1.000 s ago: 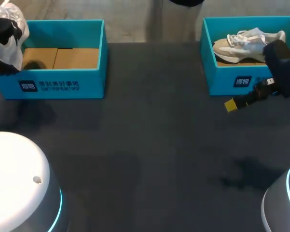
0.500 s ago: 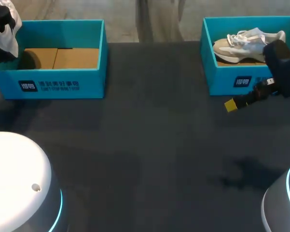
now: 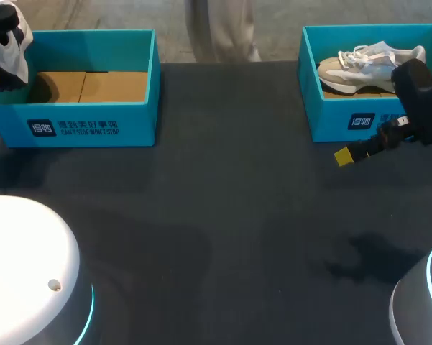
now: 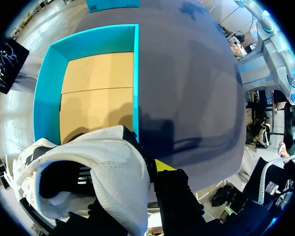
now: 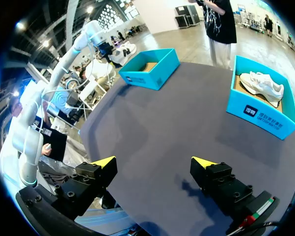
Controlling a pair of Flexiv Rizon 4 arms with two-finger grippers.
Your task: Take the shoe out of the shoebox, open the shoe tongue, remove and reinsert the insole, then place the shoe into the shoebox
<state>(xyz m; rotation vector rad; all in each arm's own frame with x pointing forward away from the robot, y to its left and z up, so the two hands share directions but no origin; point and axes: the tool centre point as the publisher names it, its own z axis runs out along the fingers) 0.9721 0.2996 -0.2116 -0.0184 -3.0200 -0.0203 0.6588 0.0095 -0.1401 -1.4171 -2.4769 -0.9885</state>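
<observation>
Left arm: the left gripper (image 4: 127, 172) is holding the white shoe (image 4: 105, 184) by its collar. One yellow fingertip (image 4: 162, 165) is pressing against the outside of the collar. The other finger is hidden by the shoe, which is covering most of the gripper. In the head view the white shoe (image 3: 8, 44) is hanging raised above the left end wall of the left shoebox (image 3: 93, 118), clear of the box floor. In the left wrist view the left shoebox (image 4: 44, 93) is lying ahead of the gripper, showing a brown cardboard floor.

Right arm: the right gripper (image 5: 154, 162) is hovering over the bench (image 5: 176, 123) with its fingers spread wide and nothing between them. In the head view the right gripper (image 3: 345, 155) is sitting just in front of the right shoebox (image 3: 323, 118), not touching it.

A second shoe (image 3: 370, 63), pale with white laces, is lying on its side inside the right shoebox. The two boxes are standing well apart along the far side of the bench (image 3: 223, 215).
</observation>
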